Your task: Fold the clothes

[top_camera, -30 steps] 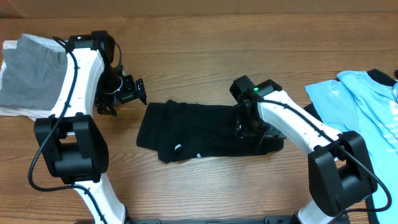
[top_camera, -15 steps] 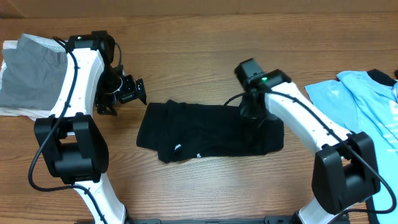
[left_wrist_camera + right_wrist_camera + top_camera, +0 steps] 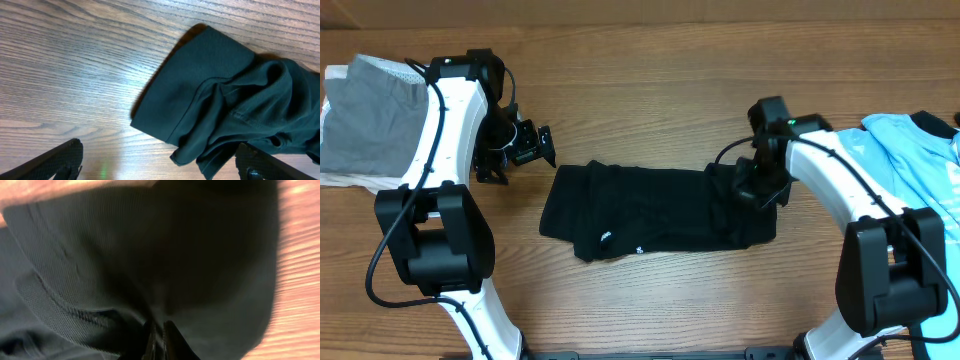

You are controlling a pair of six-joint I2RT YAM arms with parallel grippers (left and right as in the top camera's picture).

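Brown wood-grain tbl [image 3: 650, 100]; light sheen on top.

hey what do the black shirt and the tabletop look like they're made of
Black shirt: likely a matte knit fabric, perhaps cotton or polyester; a fine mesh-like texture and soft folds show close up. Tabletop: wood or wood-look laminate, smooth with slight sheen; long grain lines run across it.

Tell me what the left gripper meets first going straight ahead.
Probably the crumpled end of the black shirt, which the open left gripper faces; depth is unclear, so the table could come first.
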